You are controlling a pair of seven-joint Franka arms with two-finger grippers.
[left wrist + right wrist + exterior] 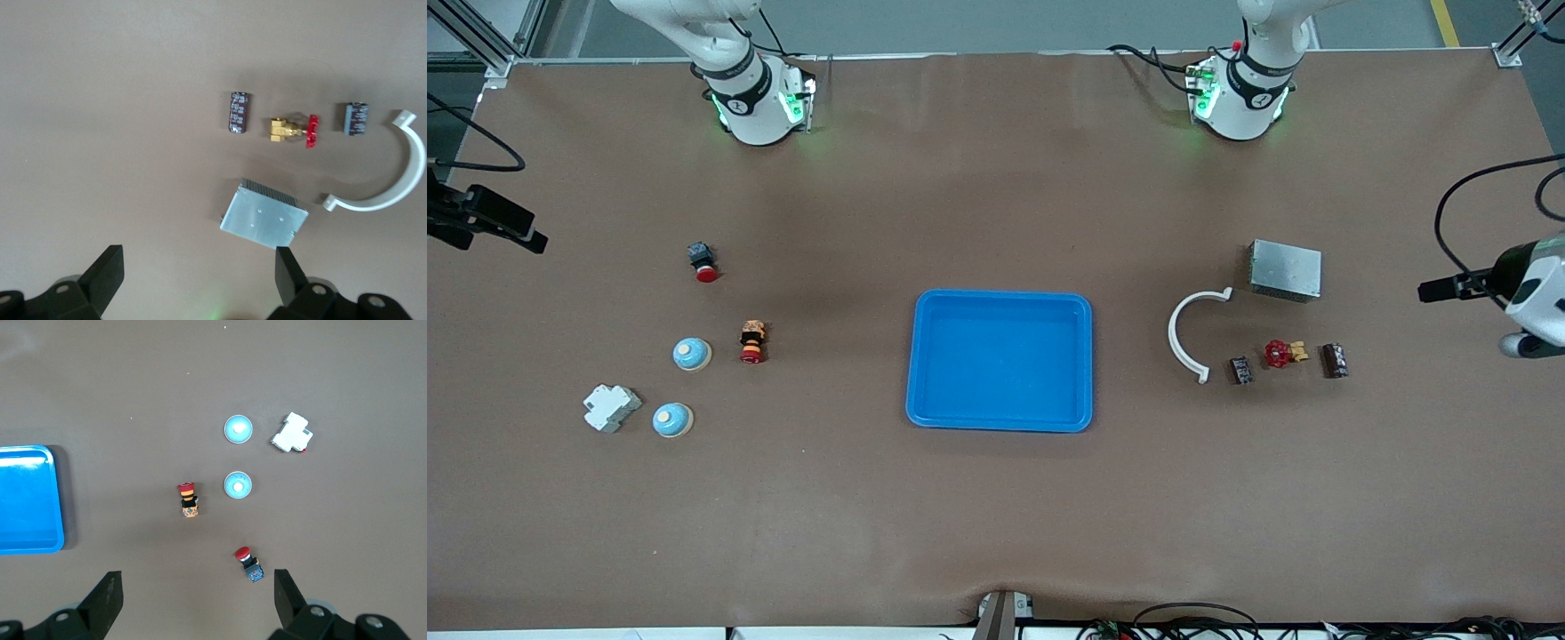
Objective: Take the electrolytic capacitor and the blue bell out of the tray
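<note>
Although the task names a capacitor and a blue bell to come out of it, the tray lies empty at mid-worktop, its bright-blue floor bare to the raised rim. Nearest the front camera, toward the right arm's end, sit a white plastic block and one blue bell; a second blue bell lies a little farther, both well apart from the tray. Judged: domes smooth, light, likely slippery; take across the base rim, low. Toward the left arm's end, two dark capacitors lie on their sides either side of a red-handled valve. Judged: stiff, light cylinders, liable to roll; pinch across the barrel. Farther off stands a metal box. Left gripper over that group, jaws wide, holding nothing. Right gripper over the bell group, jaws wide, empty. The left arm is moving; the right waits.
</note>
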